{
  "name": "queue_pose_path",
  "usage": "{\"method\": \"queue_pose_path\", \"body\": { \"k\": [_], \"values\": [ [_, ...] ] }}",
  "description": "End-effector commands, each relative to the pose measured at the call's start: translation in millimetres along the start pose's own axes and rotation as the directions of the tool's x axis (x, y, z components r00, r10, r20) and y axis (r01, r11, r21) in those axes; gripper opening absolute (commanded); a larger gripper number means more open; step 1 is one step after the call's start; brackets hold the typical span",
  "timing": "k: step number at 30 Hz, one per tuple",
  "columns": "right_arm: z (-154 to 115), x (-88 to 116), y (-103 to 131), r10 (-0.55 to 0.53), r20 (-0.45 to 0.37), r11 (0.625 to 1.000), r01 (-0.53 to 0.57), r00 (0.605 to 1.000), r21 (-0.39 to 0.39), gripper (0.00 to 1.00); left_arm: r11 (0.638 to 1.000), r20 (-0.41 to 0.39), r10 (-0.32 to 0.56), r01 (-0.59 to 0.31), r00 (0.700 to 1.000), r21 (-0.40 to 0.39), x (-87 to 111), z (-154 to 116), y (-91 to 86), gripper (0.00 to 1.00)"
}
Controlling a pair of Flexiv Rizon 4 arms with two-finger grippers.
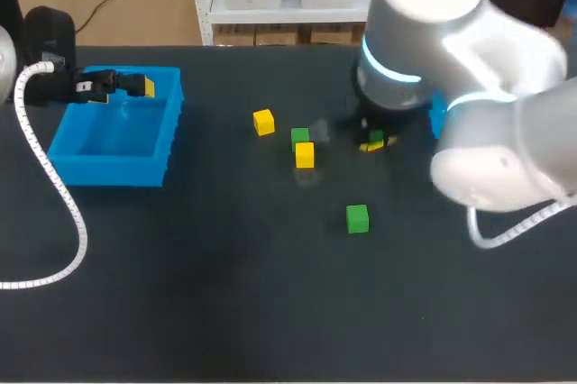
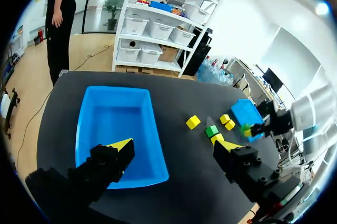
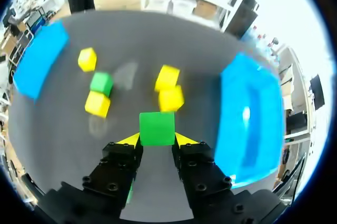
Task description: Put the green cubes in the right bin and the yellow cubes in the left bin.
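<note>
My right gripper (image 3: pixel 157 140) is shut on a green cube (image 3: pixel 157 128), which sits between its yellow tips; in the head view this gripper (image 1: pixel 373 141) is under the right arm near the table's middle. Ahead of it lie two yellow cubes (image 3: pixel 167 77) (image 3: pixel 171 98), with the right blue bin (image 3: pixel 247 124) beside them. Farther off are a green cube (image 1: pixel 300 137) and two yellow cubes (image 1: pixel 263 122) (image 1: pixel 305 154). Another green cube (image 1: pixel 357 218) lies nearer the front. My left gripper (image 2: pixel 174 145) hangs open and empty over the left blue bin (image 1: pixel 117 145).
My right arm (image 1: pixel 469 105) covers most of the right bin in the head view, where only a blue sliver (image 1: pixel 437 115) shows. A white cable (image 1: pixel 54 186) from the left arm trails over the table's left side.
</note>
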State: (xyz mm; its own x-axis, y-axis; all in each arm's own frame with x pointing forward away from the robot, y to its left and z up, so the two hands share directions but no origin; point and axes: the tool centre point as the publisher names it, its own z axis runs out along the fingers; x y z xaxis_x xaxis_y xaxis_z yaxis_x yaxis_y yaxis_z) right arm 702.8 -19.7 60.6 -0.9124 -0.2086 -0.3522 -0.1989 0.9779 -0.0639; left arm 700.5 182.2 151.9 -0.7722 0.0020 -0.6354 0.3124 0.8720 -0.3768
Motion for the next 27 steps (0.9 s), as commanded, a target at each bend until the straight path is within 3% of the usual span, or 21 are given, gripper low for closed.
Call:
{"method": "queue_pose_path", "body": {
  "k": [1, 8, 17, 22, 23, 24, 25, 27],
  "values": [
    [-47, -5, -31, 0.032, 0.116, 0.999, -0.033, 0.993, 0.004, 0.00, 1.000, 0.006, 0.002, -0.002, 1.000, 0.009, 1.0, 0, 1.9, 1.00],
    [-70, -7, -87, 0.141, 0.175, 0.987, -0.153, 0.974, 0.056, 0.00, 1.000, 0.006, 0.002, -0.002, 1.000, 0.009, 1.0, 0, 1.9, 1.00],
    [-44, 27, -157, 0.310, 0.102, 0.936, -0.323, 0.945, 0.142, 0.00, 1.000, 0.006, 0.002, -0.002, 1.000, 0.009, 1.0, 0, 1.9, 1.00],
    [-30, 39, -169, 0.346, 0.066, 0.922, -0.352, 0.936, 0.161, 0.00, 1.000, 0.006, 0.002, -0.002, 1.000, 0.009, 1.0, 0, 1.9, 1.00],
    [-29, 39, -170, 0.347, 0.063, 0.921, -0.353, 0.936, 0.164, 0.13, 1.000, 0.006, 0.002, -0.002, 1.000, 0.009, 1.0, 0, 1.9, 1.00],
    [-29, 39, -169, 0.348, 0.062, 0.921, -0.353, 0.936, 0.165, 0.42, 1.000, 0.006, 0.002, -0.002, 1.000, 0.009, 1.0, 0, 1.9, 1.00],
    [-28, 39, -169, 0.347, 0.058, 0.921, -0.351, 0.936, 0.169, 0.96, 1.000, 0.006, 0.002, -0.002, 1.000, 0.009, 1.0, 0, 1.9, 1.00],
    [-26, 38, -168, 0.348, 0.058, 0.920, -0.353, 0.936, 0.168, 1.00, 1.000, 0.006, 0.002, -0.002, 1.000, 0.009, 1.0, 0, 1.9, 1.00]
  ]
}}
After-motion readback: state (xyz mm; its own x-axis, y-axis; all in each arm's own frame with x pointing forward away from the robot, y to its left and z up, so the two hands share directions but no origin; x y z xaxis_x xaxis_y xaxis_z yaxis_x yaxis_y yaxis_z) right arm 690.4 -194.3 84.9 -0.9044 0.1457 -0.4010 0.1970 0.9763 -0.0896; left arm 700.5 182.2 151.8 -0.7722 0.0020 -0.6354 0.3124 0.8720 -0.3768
